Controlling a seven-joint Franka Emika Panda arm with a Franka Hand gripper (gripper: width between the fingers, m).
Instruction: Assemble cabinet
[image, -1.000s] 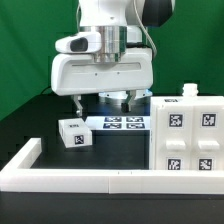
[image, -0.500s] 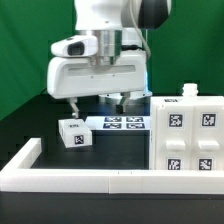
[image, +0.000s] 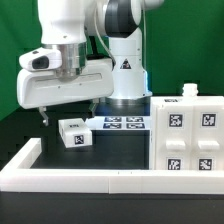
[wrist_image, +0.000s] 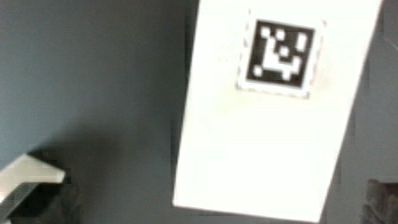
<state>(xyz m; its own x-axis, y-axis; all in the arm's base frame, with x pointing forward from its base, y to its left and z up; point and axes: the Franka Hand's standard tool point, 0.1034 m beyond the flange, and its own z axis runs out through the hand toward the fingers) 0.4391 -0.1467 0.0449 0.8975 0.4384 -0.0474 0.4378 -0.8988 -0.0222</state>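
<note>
One arm stands at the exterior view's left. Its claw (image: 69, 110) hangs above the table (image: 120, 152), fingers apart, with nothing held between them. We record the cabinet body (image: 190, 135) upright at the exterior view's right, by the long white rim bar (image: 90, 178). A small tagged block (image: 75, 133) lies on the table just below the claw, beside the marker board (image: 120, 124). The wrist view shows a white tagged part (wrist_image: 267, 120) on the dark surface; we cannot tell which part it is.
</note>
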